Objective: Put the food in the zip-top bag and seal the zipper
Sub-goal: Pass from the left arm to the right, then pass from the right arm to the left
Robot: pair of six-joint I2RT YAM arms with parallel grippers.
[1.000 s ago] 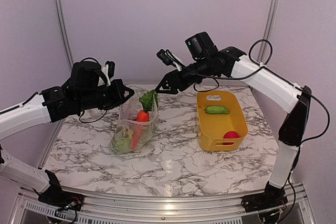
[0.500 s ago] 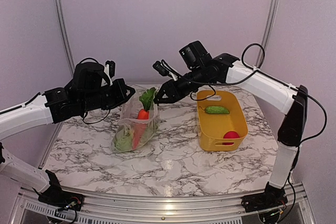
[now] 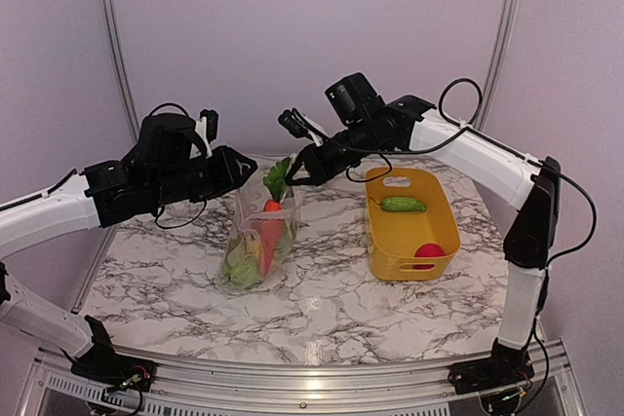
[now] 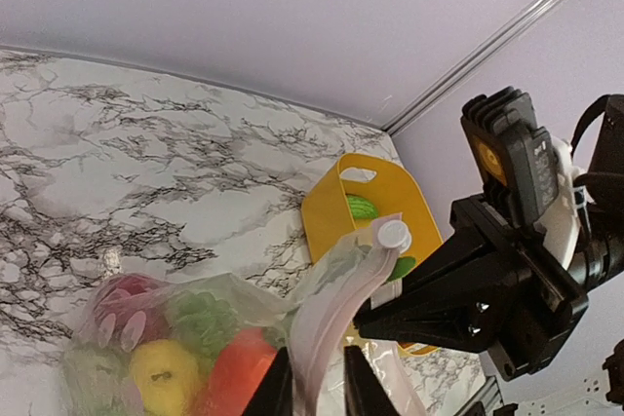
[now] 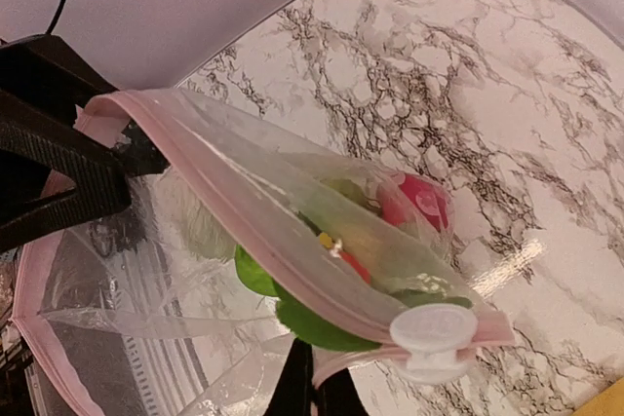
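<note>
The clear zip-top bag [image 3: 261, 241] hangs between my two grippers above the marble table. Inside it lie a yellow lemon [image 4: 161, 372], an orange carrot with green leaves, a green lettuce and a red apple [image 5: 419, 202]. The pale pink zipper [image 5: 224, 197] runs along its mouth, with a white slider [image 5: 434, 338] at the right end. My left gripper [image 4: 317, 358] has its fingers parted, and the zipper strip passes between them. My right gripper [image 5: 314, 377] is shut on the bag's edge just below the slider. A green cucumber [image 3: 403, 205] and a red apple [image 3: 428, 251] lie in the basket.
A yellow plastic basket [image 3: 447, 216] stands at the right of the table, close to the bag. Both arms reach over the table's back half, their tips almost meeting above the bag. Metal frame posts rise at the back corners.
My right gripper has come left and down to the bag's mouth and shut on it. The left fingers have parted. The bag now hangs narrower and more upright.
</note>
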